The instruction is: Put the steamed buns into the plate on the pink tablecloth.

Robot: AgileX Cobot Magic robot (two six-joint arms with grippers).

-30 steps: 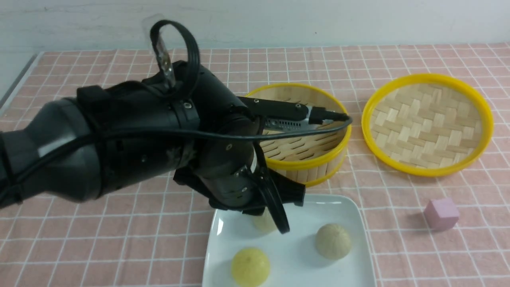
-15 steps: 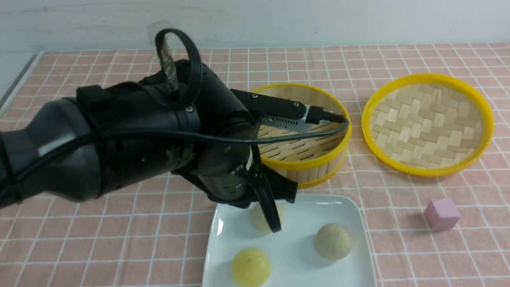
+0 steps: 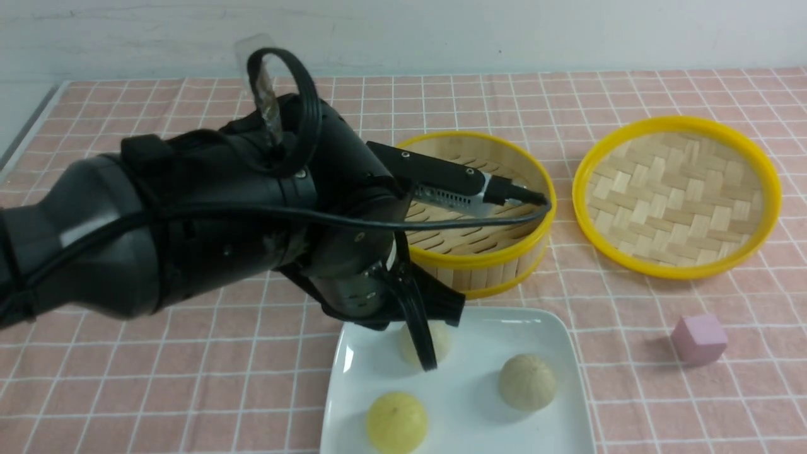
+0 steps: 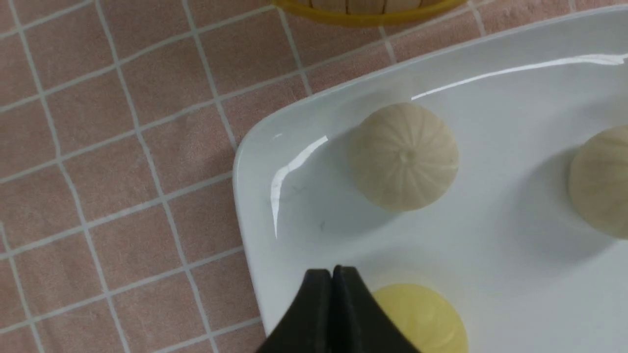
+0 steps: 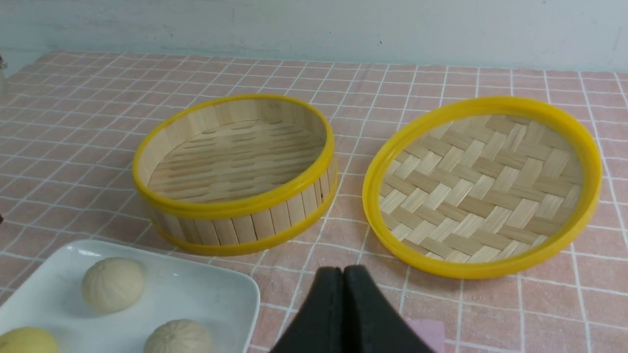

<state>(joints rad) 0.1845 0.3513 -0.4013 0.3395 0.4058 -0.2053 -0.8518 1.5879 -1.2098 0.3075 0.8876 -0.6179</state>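
I watch the left arm (image 3: pixel 189 208) fill the left half of the front view, its gripper shifted a little to the left from a second ago. Its left gripper (image 4: pixel 333 272), fingers pressed together on nothing, hangs over the plate (image 3: pixel 567 353) and touches none of the buns. The plate lies on the pink checked tablecloth (image 3: pixel 189 378), all three buns in it: the yellow bun (image 3: pixel 396 422) at the near left, the cream bun (image 4: pixel 405 157) at the back, more of it uncovered than a second ago, and the beige bun (image 3: pixel 527 381) to the right. None has shifted. Just behind the plate stands the steamer basket (image 3: pixel 498 252); the lid (image 3: pixel 678 195) lies to its right, and the pink cube (image 3: pixel 698 338) sits nearer me. The right gripper (image 5: pixel 343 271), seen only by its own wrist camera, is closed and holds nothing.
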